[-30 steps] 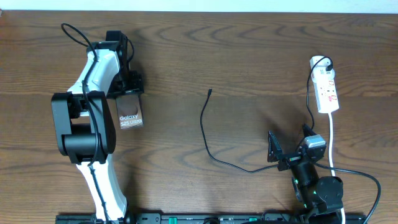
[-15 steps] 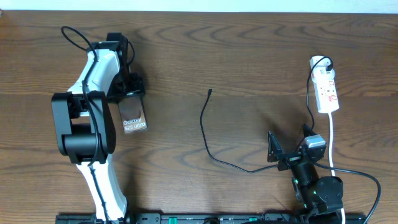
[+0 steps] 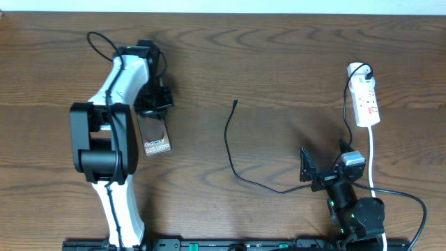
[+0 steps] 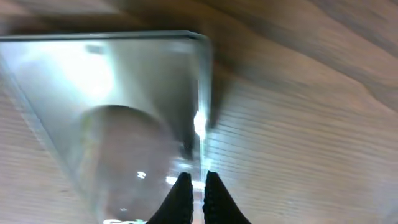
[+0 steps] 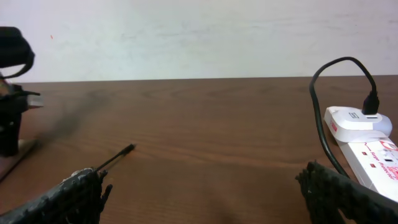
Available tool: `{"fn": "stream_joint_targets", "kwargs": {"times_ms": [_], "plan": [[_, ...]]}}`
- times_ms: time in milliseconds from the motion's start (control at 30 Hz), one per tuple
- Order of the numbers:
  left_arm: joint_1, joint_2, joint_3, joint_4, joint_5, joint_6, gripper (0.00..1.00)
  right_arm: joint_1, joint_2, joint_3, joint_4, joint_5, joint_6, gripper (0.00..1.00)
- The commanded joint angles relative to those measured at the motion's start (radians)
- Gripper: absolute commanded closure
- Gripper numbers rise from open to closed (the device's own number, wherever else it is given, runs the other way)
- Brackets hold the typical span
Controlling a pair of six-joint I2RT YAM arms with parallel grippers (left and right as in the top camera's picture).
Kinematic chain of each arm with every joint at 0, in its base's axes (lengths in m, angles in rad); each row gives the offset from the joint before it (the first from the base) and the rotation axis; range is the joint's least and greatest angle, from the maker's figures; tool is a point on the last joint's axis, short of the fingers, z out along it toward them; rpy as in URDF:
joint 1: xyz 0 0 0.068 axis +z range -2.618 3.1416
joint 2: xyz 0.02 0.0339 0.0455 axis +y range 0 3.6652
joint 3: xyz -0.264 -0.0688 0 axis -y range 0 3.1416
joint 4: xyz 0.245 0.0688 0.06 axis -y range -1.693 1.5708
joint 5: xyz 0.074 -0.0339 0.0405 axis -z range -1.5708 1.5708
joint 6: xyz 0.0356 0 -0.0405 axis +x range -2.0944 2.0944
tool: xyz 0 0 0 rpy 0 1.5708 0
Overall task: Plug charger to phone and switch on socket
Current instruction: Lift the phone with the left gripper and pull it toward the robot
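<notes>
Overhead, the charger [image 3: 226,136] lies between the phone [image 3: 154,137] and the socket [image 3: 366,101].

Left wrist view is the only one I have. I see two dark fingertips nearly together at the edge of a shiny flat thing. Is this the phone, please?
Observer: Yes. The overhead view shows the left hand shut and empty over the far edge of the phone, with the lettering side up.
Operator: Where is the charger tip?
Observer: The charger tip lies on the table to the right of the phone, apart from it.
Operator: Is the right hand busy?
Observer: No. The right hand is open and holds nothing, on the same side of the table as the socket.
</notes>
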Motion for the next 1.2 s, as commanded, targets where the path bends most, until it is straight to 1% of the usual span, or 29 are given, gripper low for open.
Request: {"fn": "stream_joint_targets", "kwargs": {"times_ms": [0, 33, 67, 100, 133, 167, 200, 267, 300, 400, 500, 633, 667, 700, 833, 1000, 1067, 1167], "plan": [[-0.032, 0.009, 0.029, -0.003, 0.013, -0.013, 0.93, 0.005, -0.003, -0.003, -0.002, -0.006, 0.009, 0.01], [-0.033, 0.009, 0.03, -0.004, 0.013, -0.013, 0.89, 0.005, -0.003, -0.003, -0.002, -0.006, 0.009, 0.01], [-0.033, 0.009, 0.031, -0.008, 0.013, -0.013, 0.69, 0.005, -0.003, -0.003, -0.002, -0.006, 0.009, 0.01], [-0.033, 0.006, 0.032, -0.018, 0.014, -0.013, 0.56, 0.005, -0.003, -0.003, -0.002, -0.006, 0.009, 0.01], [-0.033, 0.003, 0.032, -0.027, 0.013, -0.021, 0.46, 0.005, -0.003, -0.003, -0.001, -0.006, 0.009, 0.01], [-0.033, -0.005, 0.032, -0.037, 0.013, -0.028, 0.3, 0.005, -0.003, -0.003, -0.002, -0.006, 0.008, 0.01], [-0.033, -0.014, 0.032, -0.041, 0.013, -0.027, 0.21, 0.005, -0.003, -0.003, -0.002, -0.006, 0.009, 0.01], [-0.04, -0.05, 0.031, -0.057, -0.006, -0.027, 0.18, 0.005, -0.003, -0.003, -0.002, -0.006, 0.009, 0.01], [-0.046, -0.08, 0.029, -0.064, -0.039, -0.028, 0.09, 0.005, -0.003, -0.003, -0.002, -0.006, 0.009, 0.01], [-0.062, -0.164, -0.013, -0.071, -0.114, -0.047, 0.07, 0.005, -0.003, -0.003, -0.001, -0.006, 0.009, 0.01], [-0.066, -0.291, -0.153, -0.008, -0.145, -0.065, 0.07, 0.005, -0.003, -0.003, -0.002, -0.006, 0.009, 0.01], [-0.055, -0.483, -0.41, 0.178, -0.145, -0.074, 0.07, 0.005, -0.003, -0.003, -0.002, -0.006, 0.009, 0.01], [-0.052, -0.546, -0.497, 0.259, -0.145, -0.076, 0.07, 0.005, -0.003, -0.003, -0.002, -0.006, 0.008, 0.01], [-0.052, -0.572, -0.538, 0.303, -0.146, -0.077, 0.07, 0.005, -0.003, -0.003, -0.002, -0.006, 0.008, 0.01], [-0.045, -0.573, -0.609, 0.366, -0.161, -0.086, 0.07, 0.005, -0.003, -0.003, -0.002, -0.006, 0.009, 0.01], [-0.028, -0.51, -0.614, 0.404, -0.169, -0.104, 0.06, 0.005, -0.003, -0.003, -0.002, -0.006, 0.009, 0.01], [-0.023, -0.483, -0.614, 0.418, -0.177, -0.135, 0.06, 0.005, -0.003, -0.003, -0.002, -0.006, 0.009, 0.01], [-0.021, -0.444, -0.614, 0.422, -0.191, -0.151, 0.06, 0.005, -0.003, -0.003, -0.002, -0.006, 0.009, 0.01]]}}
